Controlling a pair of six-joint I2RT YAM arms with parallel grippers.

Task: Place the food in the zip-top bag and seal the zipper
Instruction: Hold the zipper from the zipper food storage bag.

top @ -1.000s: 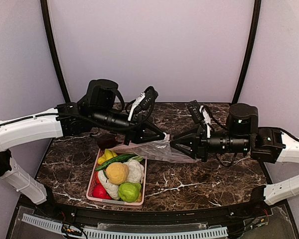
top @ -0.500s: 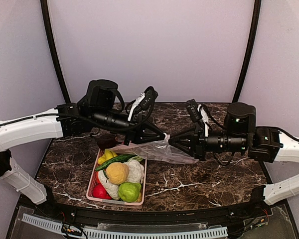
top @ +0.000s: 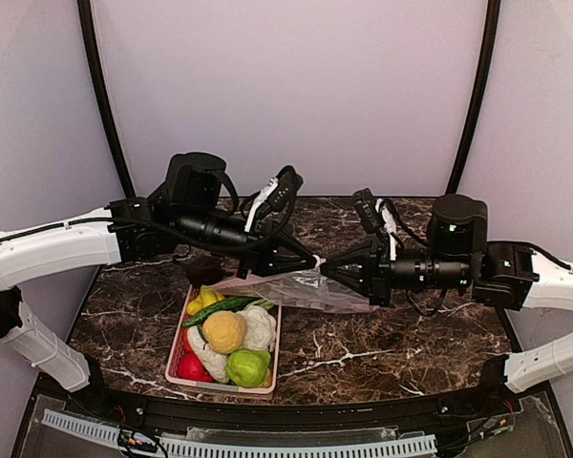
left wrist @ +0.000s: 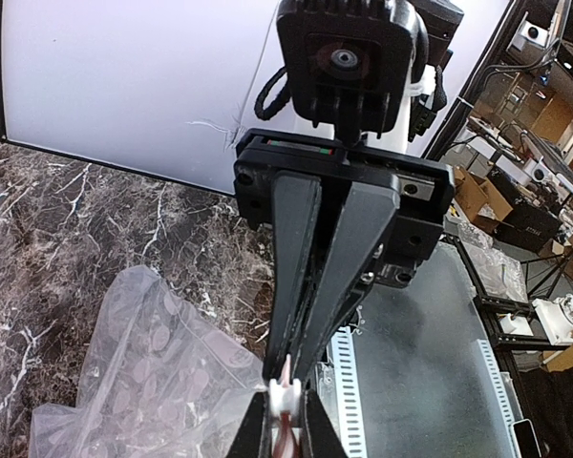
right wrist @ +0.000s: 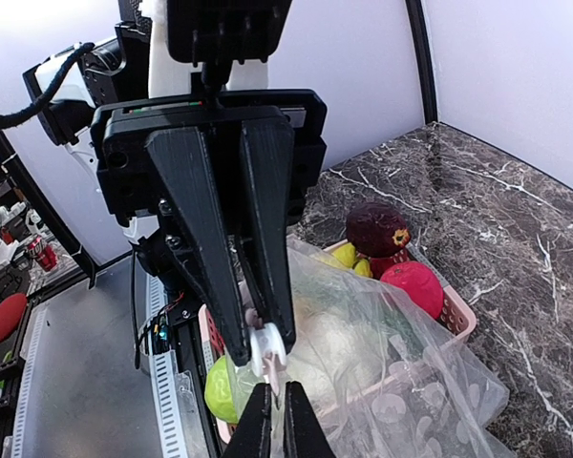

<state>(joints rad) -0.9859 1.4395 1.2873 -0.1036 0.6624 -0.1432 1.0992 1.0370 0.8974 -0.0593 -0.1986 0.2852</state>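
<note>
The zip-top bag [top: 301, 289] hangs clear and dotted between the two arms, sagging over the basket's far right corner. My left gripper [top: 312, 261] is shut on its mouth edge. In the left wrist view the pink zipper [left wrist: 285, 434] and a white slider [left wrist: 285, 396] sit between the shut fingers. My right gripper [top: 325, 268] meets it tip to tip, shut on the same strip [right wrist: 285, 377]. The food lies in a pink basket [top: 276, 348]: yellow-orange ball [top: 223, 330], cauliflower [top: 260, 326], cucumber [top: 220, 306], red fruit [right wrist: 413, 286], eggplant [right wrist: 377, 229].
A green fruit [top: 247, 366] fills the basket's near corner. A slotted metal rail [top: 267, 445] runs along the table's near edge. Black frame posts [top: 103, 105] stand at the back corners. Dark marble table [top: 401, 334] lies bare to the right of the basket.
My right gripper has slid left up to the left gripper's tips and closed on the bag's mouth edge. The left arm and the food have not moved.
</note>
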